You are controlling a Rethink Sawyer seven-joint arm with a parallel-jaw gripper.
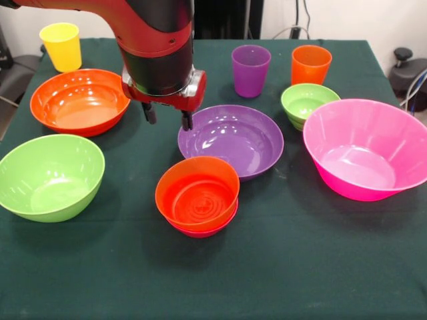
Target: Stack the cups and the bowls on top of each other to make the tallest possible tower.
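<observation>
The tower [197,195] stands at the table's middle front: a small orange bowl nested in a small red-magenta bowl [207,230]. My gripper [168,117] hangs open and empty above and behind it, by the left rim of the purple bowl [231,140]. A large orange bowl [80,101] and a lime green bowl [50,177] sit on the left. The huge pink bowl [368,148] and a small green bowl [309,103] sit on the right. The yellow cup [61,46], purple cup [250,70] and orange cup [310,65] stand upright along the back.
A dark green cloth [280,267] covers the table. The arm's red and black body [157,47] blocks part of the back middle. Dark items [407,67] sit beyond the table's right edge.
</observation>
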